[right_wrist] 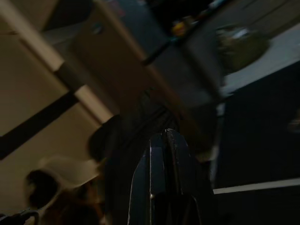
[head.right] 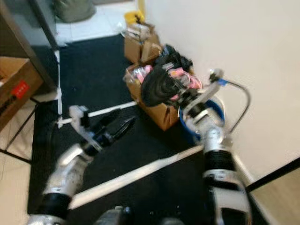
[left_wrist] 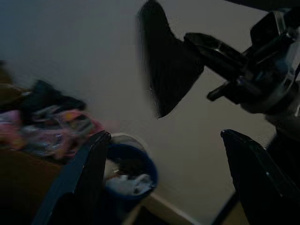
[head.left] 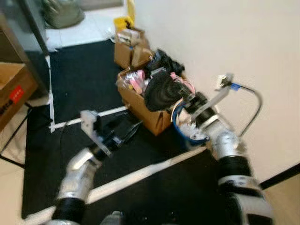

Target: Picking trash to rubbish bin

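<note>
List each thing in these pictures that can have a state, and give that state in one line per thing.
Right tool: shut on the rounded black object, held up above the boxes.
Rounded black object: gripped, lifted off the floor.
Left tool: open, holding nothing.
Round blue rubbish bin: open-topped, with white trash inside.
Brown cardboard box: open, overfilled with pink and black clutter.

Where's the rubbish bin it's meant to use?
The round blue rubbish bin stands on the dark floor against the white wall, on the robot's right, beside the full brown cardboard box and beneath the right gripper.
</note>
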### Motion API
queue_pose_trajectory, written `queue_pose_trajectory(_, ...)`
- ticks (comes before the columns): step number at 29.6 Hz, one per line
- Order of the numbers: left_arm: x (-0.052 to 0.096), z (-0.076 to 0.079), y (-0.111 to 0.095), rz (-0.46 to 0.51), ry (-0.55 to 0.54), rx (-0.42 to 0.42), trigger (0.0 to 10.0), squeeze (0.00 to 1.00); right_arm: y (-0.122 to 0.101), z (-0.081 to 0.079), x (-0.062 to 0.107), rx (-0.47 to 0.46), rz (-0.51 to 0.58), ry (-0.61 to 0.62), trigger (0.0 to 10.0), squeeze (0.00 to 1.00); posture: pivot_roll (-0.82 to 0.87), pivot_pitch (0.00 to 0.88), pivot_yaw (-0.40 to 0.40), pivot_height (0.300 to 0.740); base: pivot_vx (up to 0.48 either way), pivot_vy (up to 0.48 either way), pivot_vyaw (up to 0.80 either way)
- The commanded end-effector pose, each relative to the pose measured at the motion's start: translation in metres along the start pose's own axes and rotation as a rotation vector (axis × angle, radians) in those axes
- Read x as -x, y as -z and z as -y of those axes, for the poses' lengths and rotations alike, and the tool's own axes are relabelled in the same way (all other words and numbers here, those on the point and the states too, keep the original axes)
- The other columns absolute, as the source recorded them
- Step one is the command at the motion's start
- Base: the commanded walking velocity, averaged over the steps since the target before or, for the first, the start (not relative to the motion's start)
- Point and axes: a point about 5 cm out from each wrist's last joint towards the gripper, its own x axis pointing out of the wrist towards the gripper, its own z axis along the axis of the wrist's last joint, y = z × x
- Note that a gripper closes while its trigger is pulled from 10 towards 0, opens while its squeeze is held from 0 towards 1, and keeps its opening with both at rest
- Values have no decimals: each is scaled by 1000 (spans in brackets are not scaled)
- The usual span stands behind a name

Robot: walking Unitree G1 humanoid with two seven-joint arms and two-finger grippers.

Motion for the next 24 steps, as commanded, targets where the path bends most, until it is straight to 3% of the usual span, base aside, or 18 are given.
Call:
queue_pose_trajectory(1, 2, 1, 6, -16, -8, 20, 8980, 0, 0, 3, 4, -1, 1, 16, 10000, 0, 29, 16, -28, 740, 0, 0, 788)
queue_pose_trajectory(13, 2, 1, 7, -17, -11, 16, 8471, 0, 1, 4, 5, -6, 2, 18, 10000, 0, 28, 9, -29, 740, 0, 0, 788)
queue_pose_trajectory(24, 2, 0, 6, -13, -16, 14, 8588, 0, 1, 5, 4, -15, 6, 26, 10000, 0, 30, 15, -28, 740, 0, 0, 703)
